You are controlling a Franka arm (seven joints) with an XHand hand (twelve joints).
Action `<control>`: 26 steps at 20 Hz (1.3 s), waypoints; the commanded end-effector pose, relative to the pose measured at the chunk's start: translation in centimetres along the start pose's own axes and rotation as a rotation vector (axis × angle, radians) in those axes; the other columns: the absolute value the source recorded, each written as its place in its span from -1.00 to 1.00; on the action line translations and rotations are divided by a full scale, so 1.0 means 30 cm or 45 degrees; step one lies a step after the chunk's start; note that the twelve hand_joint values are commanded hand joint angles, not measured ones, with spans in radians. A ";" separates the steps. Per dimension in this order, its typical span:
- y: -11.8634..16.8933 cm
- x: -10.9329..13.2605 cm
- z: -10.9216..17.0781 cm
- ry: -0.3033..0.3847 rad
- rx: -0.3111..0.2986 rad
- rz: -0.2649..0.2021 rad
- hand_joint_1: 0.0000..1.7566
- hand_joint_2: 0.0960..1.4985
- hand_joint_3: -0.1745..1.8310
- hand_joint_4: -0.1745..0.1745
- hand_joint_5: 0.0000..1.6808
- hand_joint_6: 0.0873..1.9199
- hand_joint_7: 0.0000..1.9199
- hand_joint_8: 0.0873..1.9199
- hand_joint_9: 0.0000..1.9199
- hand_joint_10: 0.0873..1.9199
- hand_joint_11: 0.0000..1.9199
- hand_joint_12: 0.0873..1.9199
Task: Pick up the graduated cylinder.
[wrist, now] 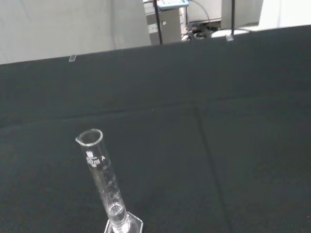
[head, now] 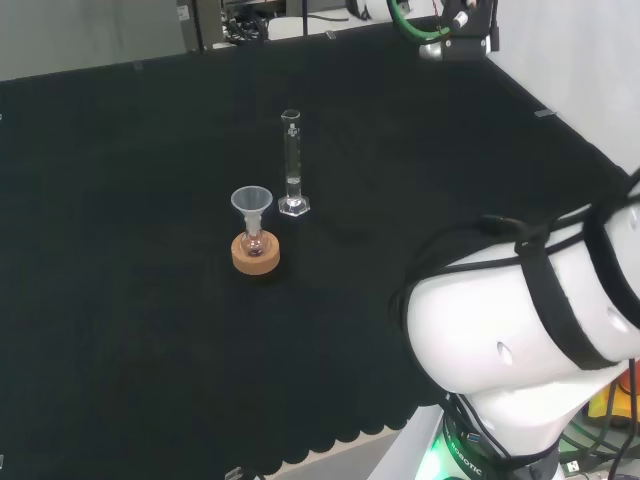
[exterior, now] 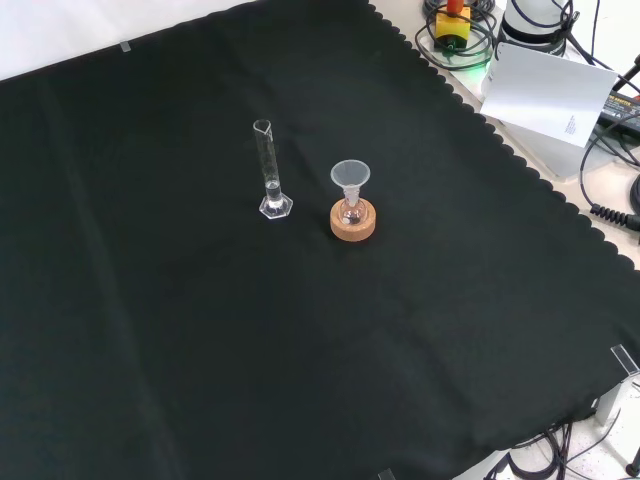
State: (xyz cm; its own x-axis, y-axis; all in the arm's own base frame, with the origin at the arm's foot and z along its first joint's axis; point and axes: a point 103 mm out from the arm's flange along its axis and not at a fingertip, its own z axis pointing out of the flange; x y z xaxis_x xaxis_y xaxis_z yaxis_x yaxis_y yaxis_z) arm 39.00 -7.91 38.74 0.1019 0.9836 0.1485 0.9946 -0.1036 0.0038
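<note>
Cylinder: graduated cylinder (head: 291, 165) stood upright at your head view's centre, beside the cork stand (head: 255, 254).
Arm: white links filled lower right.
Fingers: you couldn't tell their state.

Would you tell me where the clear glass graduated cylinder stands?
The clear glass graduated cylinder stands upright mid-cloth in the front view, just left of the cork ring stand.

Even overhead light falls on the black cloth (exterior: 300, 350), which soaks it up and shows almost no shadows. The clear graduated cylinder (head: 291, 165) catches thin highlights along its wall and hexagonal foot; in the wrist view its rim (wrist: 90, 137) glints pale. The white arm link (head: 530, 320) is bright, nearly washed out, against the dark desk. Creases in the cloth show faintly.
</note>
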 end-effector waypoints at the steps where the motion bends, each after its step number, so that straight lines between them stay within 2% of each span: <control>1: 0.186 -0.105 0.278 0.178 0.062 -0.040 -0.38 0.26 -0.55 -0.20 -0.51 -1.00 -0.66 -0.38 -0.47 -0.40 -0.76 0.39; 5: 0.209 -0.103 0.392 0.227 0.093 -0.081 -0.30 0.17 -0.53 -0.20 -0.50 -1.00 -0.67 -0.38 -0.49 -0.41 -0.75 0.39; 13: 0.223 -0.091 0.559 0.345 0.170 -0.173 -0.21 0.04 -0.46 -0.21 -0.49 -1.00 -0.69 -0.38 -0.52 -0.42 -0.75 0.39; 17: 0.219 -0.074 0.635 0.409 0.178 -0.224 -0.15 -0.05 -0.39 -0.21 -0.49 -1.00 -0.71 -0.39 -0.55 -0.41 -0.76 0.39; 22: 0.218 -0.047 0.716 0.460 0.214 -0.263 -0.09 -0.14 -0.30 -0.22 -0.49 -1.00 -0.67 -0.38 -0.53 -0.41 -0.77 0.39; 26: 0.227 -0.049 0.753 0.472 0.245 -0.264 -0.08 -0.16 -0.28 -0.23 -0.49 -1.00 -0.69 -0.39 -0.54 -0.42 -0.77 0.39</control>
State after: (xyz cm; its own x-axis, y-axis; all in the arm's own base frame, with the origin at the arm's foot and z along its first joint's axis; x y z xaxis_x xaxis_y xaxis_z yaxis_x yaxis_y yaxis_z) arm 44.88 -11.01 30.47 -0.0563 0.9589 0.2782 0.9984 0.0532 0.0187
